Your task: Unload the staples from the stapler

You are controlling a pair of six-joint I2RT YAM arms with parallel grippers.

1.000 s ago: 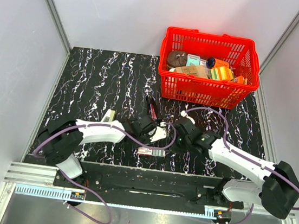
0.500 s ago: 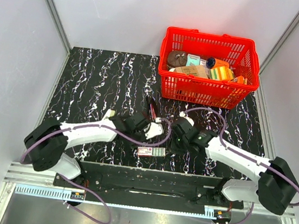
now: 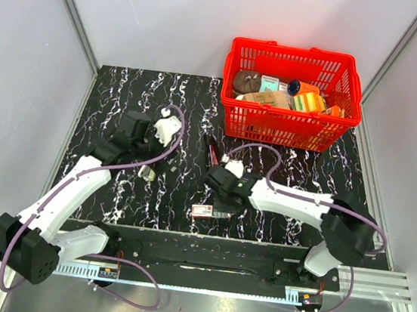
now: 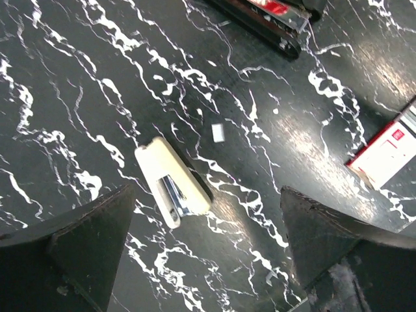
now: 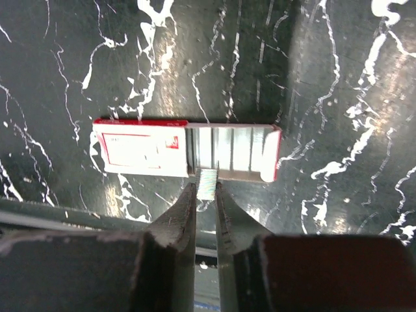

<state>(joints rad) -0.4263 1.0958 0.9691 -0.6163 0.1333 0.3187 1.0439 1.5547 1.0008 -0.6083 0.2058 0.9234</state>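
Observation:
The stapler [image 3: 212, 153], slim and black with a red inner part, lies mid-table; the left wrist view catches it at the top edge [image 4: 263, 21]. My right gripper [image 5: 207, 188] is shut on a short silvery strip of staples [image 5: 207, 181]. It holds the strip at the near edge of an open red-and-white staple box [image 5: 185, 151]. From above, that gripper [image 3: 216, 193] hovers just behind the box [image 3: 211, 212]. My left gripper [image 4: 209, 198] is wide open and holds nothing. It hangs [image 3: 142, 155] above a cream oblong object [image 4: 172, 184], left of the stapler.
A small loose silvery piece [image 4: 218, 132] lies near the cream object [image 3: 147, 171]. A red basket [image 3: 288, 124] with groceries stands at the back right. A metal rail [image 3: 204, 251] runs along the table's near edge.
My left gripper has let go, opened wide and swung from beside the stapler to the back left. My right gripper has moved left and toward the near edge, over the staple box.

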